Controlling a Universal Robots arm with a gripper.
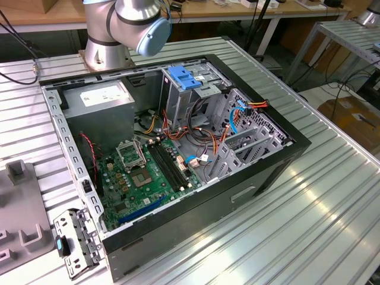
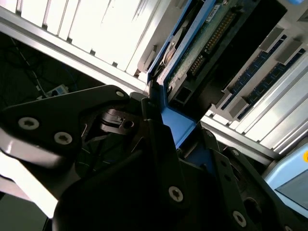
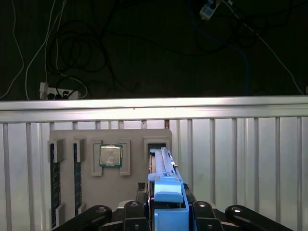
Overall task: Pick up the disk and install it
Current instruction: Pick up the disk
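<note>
The disk (image 3: 163,163) stands on edge with blue plastic side rails, its far end at a slot of a grey holder (image 3: 134,139). My gripper (image 3: 167,199) is shut on the disk, with a black finger on each side of the blue rail. In the second wrist view the disk (image 2: 202,38) shows its green circuit board and blue rail, and the gripper (image 2: 161,120) clamps its near end. The open computer case (image 1: 285,155) lies on the ribbed metal table, with the blue-handled drive cage (image 1: 184,77) inside at the back.
The grey holder also carries a processor chip (image 3: 110,155) and memory sticks (image 3: 54,178). Beyond the table edge (image 3: 154,103) cables lie on a dark floor. In the case are a motherboard (image 1: 145,175), loose wires (image 1: 196,133) and a grey power box (image 1: 98,95). The arm's base (image 1: 104,41) stands behind the case.
</note>
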